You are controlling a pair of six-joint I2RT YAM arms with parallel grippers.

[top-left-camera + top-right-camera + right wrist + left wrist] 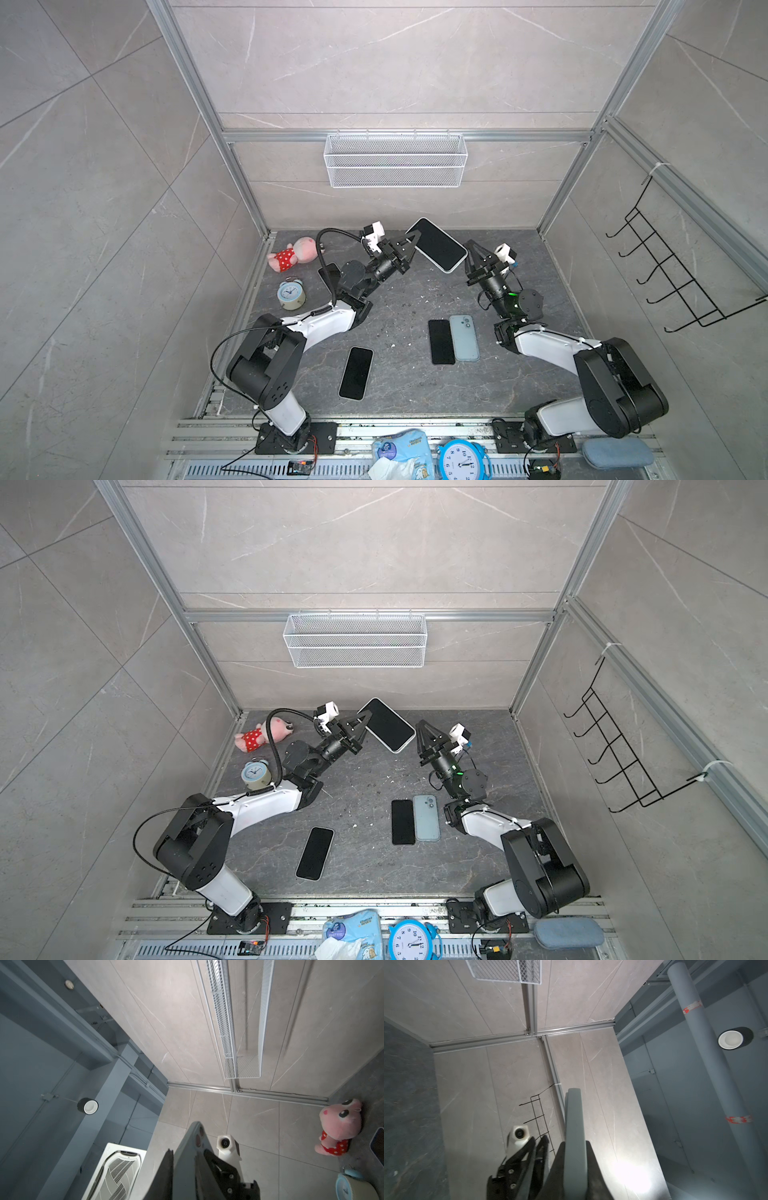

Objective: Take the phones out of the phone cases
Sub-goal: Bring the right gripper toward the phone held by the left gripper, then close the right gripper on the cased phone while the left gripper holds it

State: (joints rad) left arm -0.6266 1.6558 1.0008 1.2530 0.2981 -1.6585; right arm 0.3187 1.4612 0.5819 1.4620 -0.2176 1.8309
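A phone [438, 245] with its black screen up, inside a pale grey-green phone case [574, 1113], hangs tilted in the air above the back of the table. My left gripper [413, 241] is shut on the case's left edge, and in the left wrist view both black fingers press its two faces. My right gripper [469, 247] meets the case at its right end. In the right wrist view the case [188, 1138], camera lenses showing, sits between that gripper's [186, 1152] jaws, which lie close against both faces.
On the dark table lie a black phone [356, 373], another black phone [441, 341] beside a blue-grey one lying face down [464, 337], a pink plush toy [291, 257] and a small alarm clock [291, 294]. A wire basket [395, 160] hangs on the back wall. A hook rack [673, 266] is on the right wall.
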